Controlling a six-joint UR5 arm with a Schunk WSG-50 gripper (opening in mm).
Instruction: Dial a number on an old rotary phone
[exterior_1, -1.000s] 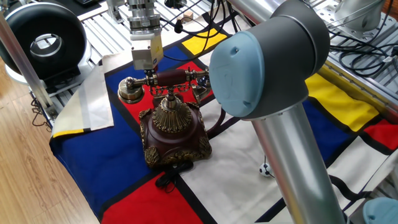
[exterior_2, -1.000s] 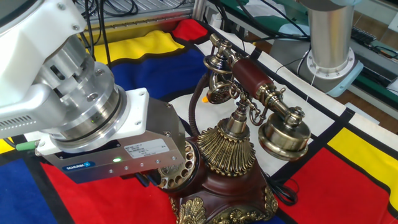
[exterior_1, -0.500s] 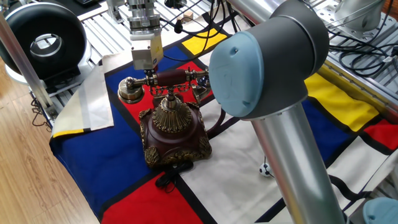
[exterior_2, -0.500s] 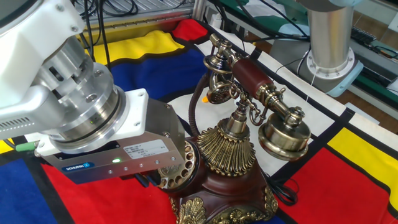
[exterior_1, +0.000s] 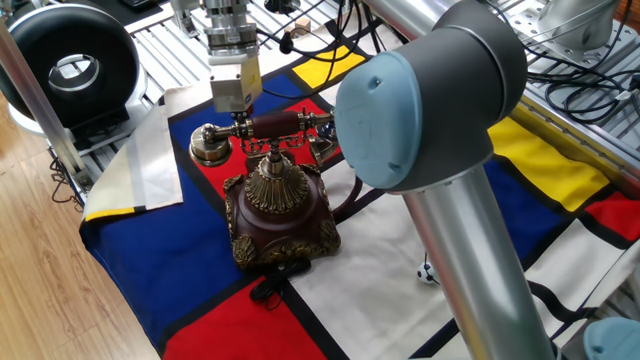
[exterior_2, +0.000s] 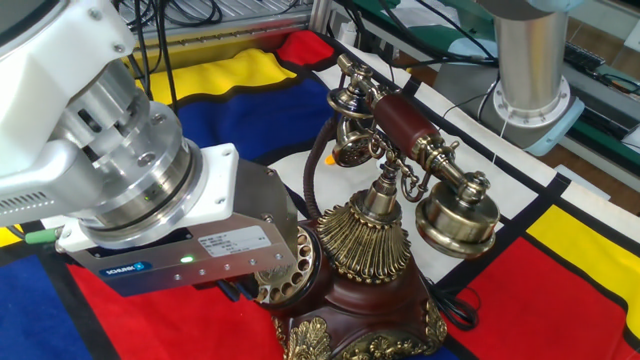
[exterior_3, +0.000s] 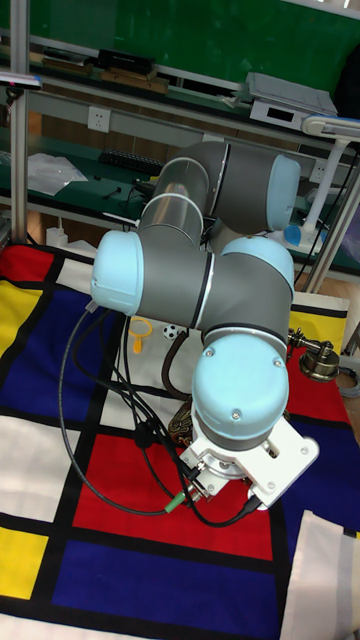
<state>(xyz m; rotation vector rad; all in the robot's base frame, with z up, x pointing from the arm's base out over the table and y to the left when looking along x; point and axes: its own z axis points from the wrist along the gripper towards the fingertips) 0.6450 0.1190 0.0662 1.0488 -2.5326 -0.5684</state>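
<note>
In the other fixed view the gripper sits at 9 o'clock of the old rotary phone, its body pressed up to the dial; the fingers are hidden, so open or closed cannot be determined. The handset rests on the cradle at 12 o'clock. Judged progress: dial engaged, dialling apparently unfinished

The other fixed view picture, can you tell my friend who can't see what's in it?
A silver robot gripper presses up against the brass dial of an old rotary phone. The maroon-and-brass handset rests across the cradle on top, and the phone stands on a red, blue, yellow and white cloth.
</note>
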